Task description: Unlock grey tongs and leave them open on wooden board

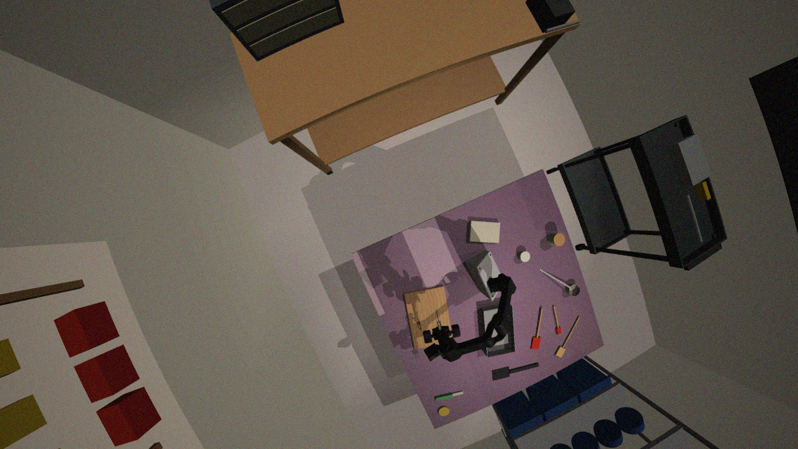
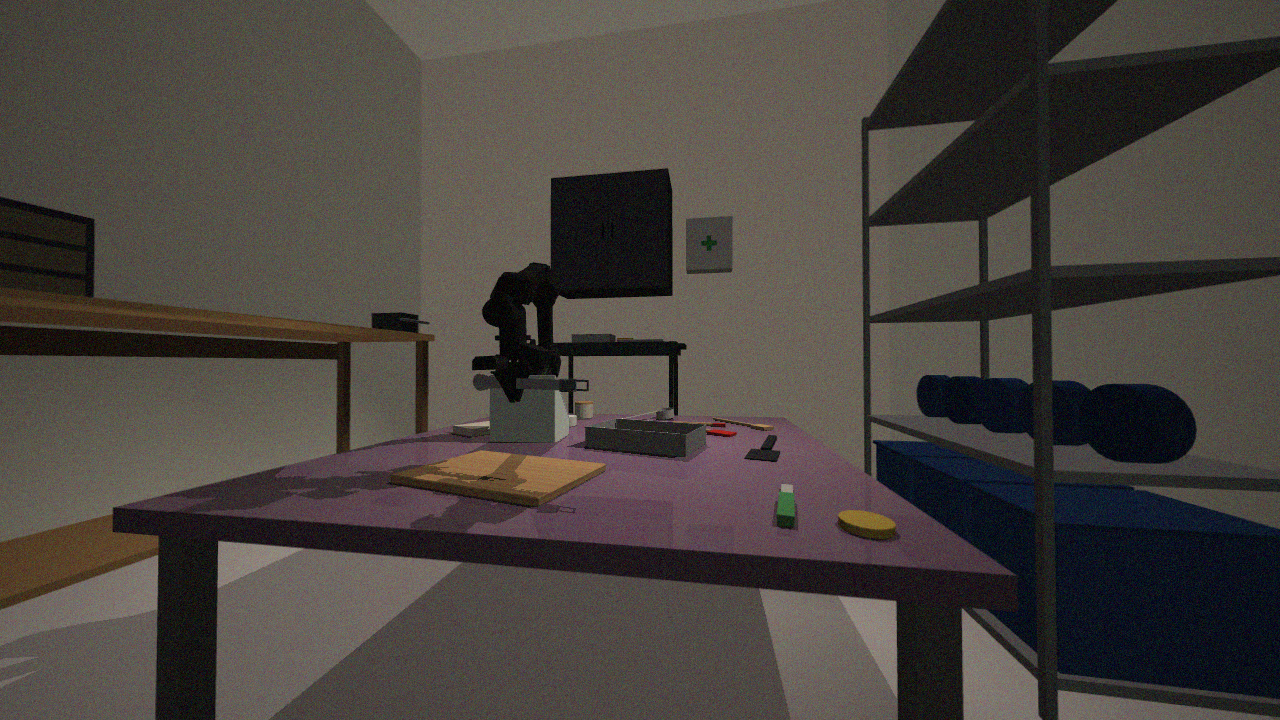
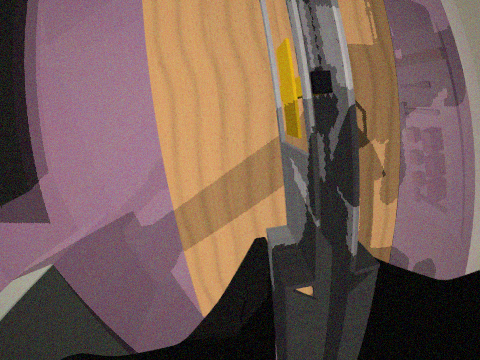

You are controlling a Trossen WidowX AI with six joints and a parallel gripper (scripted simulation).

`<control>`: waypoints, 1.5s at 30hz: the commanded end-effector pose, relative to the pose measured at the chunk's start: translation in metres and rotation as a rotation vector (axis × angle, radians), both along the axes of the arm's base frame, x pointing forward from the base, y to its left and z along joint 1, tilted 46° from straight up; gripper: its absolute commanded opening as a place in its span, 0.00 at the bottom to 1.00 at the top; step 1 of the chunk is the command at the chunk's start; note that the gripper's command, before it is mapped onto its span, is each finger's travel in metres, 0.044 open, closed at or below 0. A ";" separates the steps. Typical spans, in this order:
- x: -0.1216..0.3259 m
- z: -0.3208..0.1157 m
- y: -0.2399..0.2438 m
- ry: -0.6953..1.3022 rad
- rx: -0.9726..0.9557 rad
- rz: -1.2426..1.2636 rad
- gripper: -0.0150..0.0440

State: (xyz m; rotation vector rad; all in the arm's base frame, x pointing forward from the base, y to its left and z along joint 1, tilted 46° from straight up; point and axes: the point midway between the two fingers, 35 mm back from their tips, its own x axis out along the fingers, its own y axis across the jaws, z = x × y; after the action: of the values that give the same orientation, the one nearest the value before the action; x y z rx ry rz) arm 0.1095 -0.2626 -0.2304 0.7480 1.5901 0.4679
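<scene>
My gripper [image 1: 440,330] [image 2: 513,385] [image 3: 283,244] is shut on the grey tongs [image 2: 547,384] [image 3: 295,200] and holds them in the air. In the exterior view they lie about level, with a small loop at their right end. The wrist view shows the tongs' arms close together, with a yellow piece beside them. The lock's state cannot be told. The wooden board [image 1: 426,295] [image 2: 546,470] [image 3: 215,100] lies below, and the gripper and tongs hang clear above it. The roasting tin [image 1: 510,342] [image 2: 642,438] stands beside the board with no tongs across it.
A pale block [image 2: 528,414] stands behind the board in the exterior view. A dark spatula [image 1: 500,373] [image 2: 763,454], a green-handled tool [image 1: 444,396] [image 2: 785,508] and a yellow disc [image 1: 443,411] [image 2: 866,523] lie on the purple table [image 1: 462,385] [image 2: 680,510].
</scene>
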 end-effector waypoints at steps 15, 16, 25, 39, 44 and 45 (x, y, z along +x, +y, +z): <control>0.000 -0.006 -0.001 0.028 -0.023 0.014 0.00; 0.000 -0.007 0.000 0.027 -0.025 0.013 0.00; 0.000 -0.019 0.010 0.027 -0.037 0.012 0.00; -0.001 -0.037 0.025 0.025 -0.057 0.010 0.00; -0.002 -0.043 0.031 0.024 -0.064 0.009 0.00; -0.002 -0.044 0.032 0.024 -0.065 0.009 0.00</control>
State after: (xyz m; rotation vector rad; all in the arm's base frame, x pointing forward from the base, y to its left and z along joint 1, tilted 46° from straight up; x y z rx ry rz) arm 0.1077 -0.2354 -0.2700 0.6967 1.6271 0.4235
